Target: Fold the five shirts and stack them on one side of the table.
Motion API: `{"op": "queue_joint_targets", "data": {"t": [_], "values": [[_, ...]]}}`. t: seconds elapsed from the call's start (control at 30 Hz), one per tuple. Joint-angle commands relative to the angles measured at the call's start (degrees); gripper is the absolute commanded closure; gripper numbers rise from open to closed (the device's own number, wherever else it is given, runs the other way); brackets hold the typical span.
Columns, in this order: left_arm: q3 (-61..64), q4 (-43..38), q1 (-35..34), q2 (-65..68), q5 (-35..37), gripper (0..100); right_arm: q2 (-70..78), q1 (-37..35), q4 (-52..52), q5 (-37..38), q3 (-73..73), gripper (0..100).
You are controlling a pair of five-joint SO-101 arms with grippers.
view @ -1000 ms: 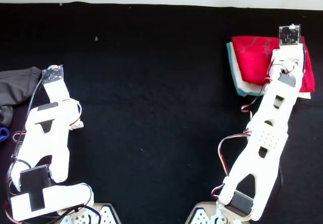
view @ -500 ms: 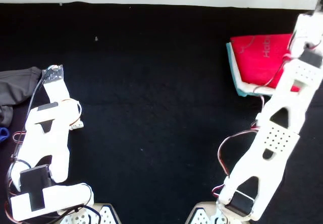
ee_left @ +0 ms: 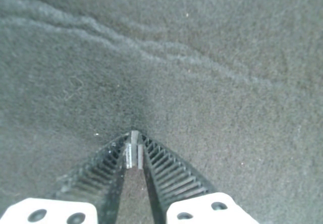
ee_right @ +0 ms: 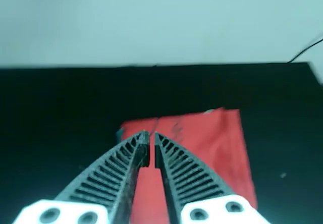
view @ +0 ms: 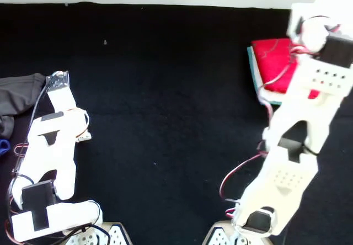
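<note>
From my console, the right gripper hung above the folded red shirt with its two toothed fingers drawn almost together, only a thin slit between them and nothing caught there. In the high view the right arm stood tall over the far right part of the black table, covering part of the stack. The red shirt lay on top of that stack, folded flat, with a teal layer showing along its edge underneath.

On the other side, the left arm sat low near the table's left edge, its tip just beside a crumpled grey garment that lay unfolded and ran off the edge of the view. Through the left wrist view I saw the left gripper with its fingers closed tip to tip, the points pressed down onto a grey, lightly wrinkled fabric. I could not tell whether that fabric was the garment or the table cover, nor whether any cloth was pinched between the tips.

A pale wall rose beyond the table's far edge.
</note>
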Motion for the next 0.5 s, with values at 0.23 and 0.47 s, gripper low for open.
{"op": "queue_joint_targets", "data": {"t": [0.23, 0.47], "values": [[-3.0, 9.6, -5.0, -5.7, -0.4, 99, -13.8, -9.5, 10.3, -0.6, 8.7, 96.8], [-22.4, 33.4, -24.6, -17.7, -7.1, 96, -38.5, -17.8, 10.2, -0.6, 44.6, 96.8]]}}
